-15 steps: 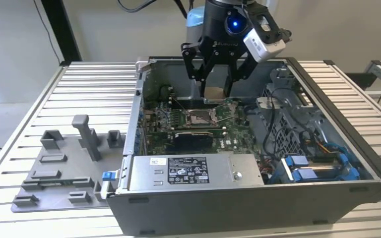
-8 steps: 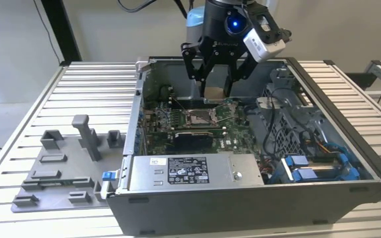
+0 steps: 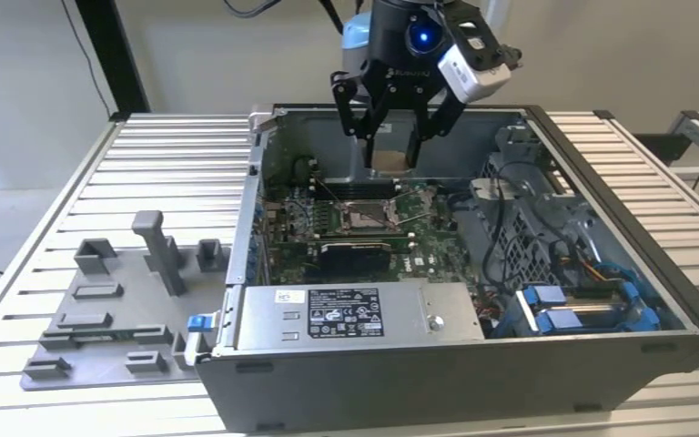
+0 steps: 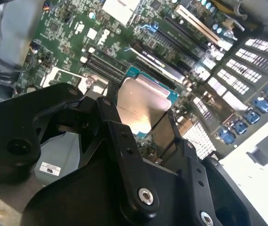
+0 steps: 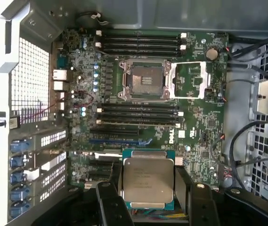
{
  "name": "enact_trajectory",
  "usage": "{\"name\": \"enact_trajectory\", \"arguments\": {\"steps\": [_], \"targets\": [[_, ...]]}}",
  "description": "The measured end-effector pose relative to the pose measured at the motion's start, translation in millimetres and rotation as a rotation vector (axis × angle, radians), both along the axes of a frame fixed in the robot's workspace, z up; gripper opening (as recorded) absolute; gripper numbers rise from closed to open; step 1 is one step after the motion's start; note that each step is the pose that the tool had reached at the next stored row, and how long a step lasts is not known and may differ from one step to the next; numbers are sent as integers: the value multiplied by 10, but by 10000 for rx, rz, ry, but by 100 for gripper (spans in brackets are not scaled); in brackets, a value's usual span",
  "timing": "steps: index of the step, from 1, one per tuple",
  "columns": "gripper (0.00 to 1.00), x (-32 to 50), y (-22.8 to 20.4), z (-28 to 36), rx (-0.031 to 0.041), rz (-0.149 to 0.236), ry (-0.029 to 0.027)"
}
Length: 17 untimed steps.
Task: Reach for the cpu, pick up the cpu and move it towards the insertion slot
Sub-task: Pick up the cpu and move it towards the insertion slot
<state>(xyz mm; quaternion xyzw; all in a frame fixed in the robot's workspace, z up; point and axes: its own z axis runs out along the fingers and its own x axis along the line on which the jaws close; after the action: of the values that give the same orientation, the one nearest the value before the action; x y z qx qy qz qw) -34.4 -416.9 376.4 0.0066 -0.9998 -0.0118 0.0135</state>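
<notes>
My gripper (image 3: 389, 153) hangs over the far part of the open computer case, shut on the cpu (image 3: 389, 163), a small flat square chip held by two opposite edges. In both wrist views the cpu (image 5: 148, 181) (image 4: 141, 106) shows its pale silver face between the black fingers (image 5: 109, 195), well above the green motherboard (image 5: 204, 122). The insertion slot (image 5: 145, 80) (image 3: 367, 215) lies on the board, a square socket with a silver frame and brownish centre, its metal cover flipped open beside it. The cpu is apart from the slot, held high above the board.
The case's upright walls (image 3: 258, 182) ring the board. A grey power supply (image 3: 349, 314) fills the near side, and cables and blue drive clips (image 3: 568, 305) sit at the exterior view's right. A grey tray with blocks (image 3: 119, 309) rests on the slatted table at the exterior view's left.
</notes>
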Motion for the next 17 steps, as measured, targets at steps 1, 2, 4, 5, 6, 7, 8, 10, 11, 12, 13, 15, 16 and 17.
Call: {"name": "enact_trajectory", "arguments": {"steps": [1, 2, 4, 5, 6, 7, 8, 10, 11, 12, 13, 15, 16, 17], "targets": [[0, 0, 31, -6, 0, 0, 0], [0, 1, 64, -11, -1, -1, 1], [0, 1, 132, -20, 1, -1, 0], [0, 1, 168, -24, -1, -1, 0], [0, 1, 205, -27, -1, -1, 0], [0, 1, 243, -31, 0, -1, 0], [0, 1, 281, -34, 0, -1, 0], [0, 1, 353, -41, -1, -1, 0], [0, 1, 389, -47, 0, -1, 0], [0, 1, 423, -53, 0, -1, 0], [0, 1, 457, -61, -2, -1, 1], [0, 1, 522, -72, -3, -1, 0], [0, 1, 553, -77, -3, -1, 0], [0, 1, 582, -82, -5, -1, 1]]}}
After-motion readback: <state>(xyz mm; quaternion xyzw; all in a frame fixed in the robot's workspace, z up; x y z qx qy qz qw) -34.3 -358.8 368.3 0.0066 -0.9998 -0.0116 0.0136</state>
